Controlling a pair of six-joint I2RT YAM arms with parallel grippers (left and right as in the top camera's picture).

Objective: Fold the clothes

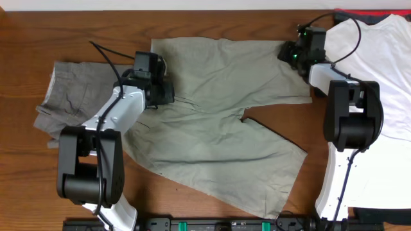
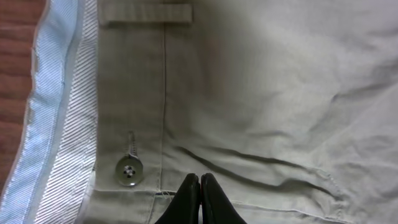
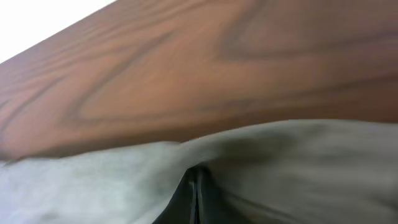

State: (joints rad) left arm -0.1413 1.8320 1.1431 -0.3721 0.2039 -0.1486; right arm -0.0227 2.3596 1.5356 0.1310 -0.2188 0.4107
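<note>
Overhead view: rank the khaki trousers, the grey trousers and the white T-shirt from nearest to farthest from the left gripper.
1. khaki trousers: directly under the left gripper, at the waistband end.
2. grey trousers: close by on its left side, beyond the waistband.
3. white T-shirt: far off on the right side.

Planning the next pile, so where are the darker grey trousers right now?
Overhead view: the darker grey trousers lie on the left side of the wooden table, just left of the spread light khaki cotton trousers.
</note>
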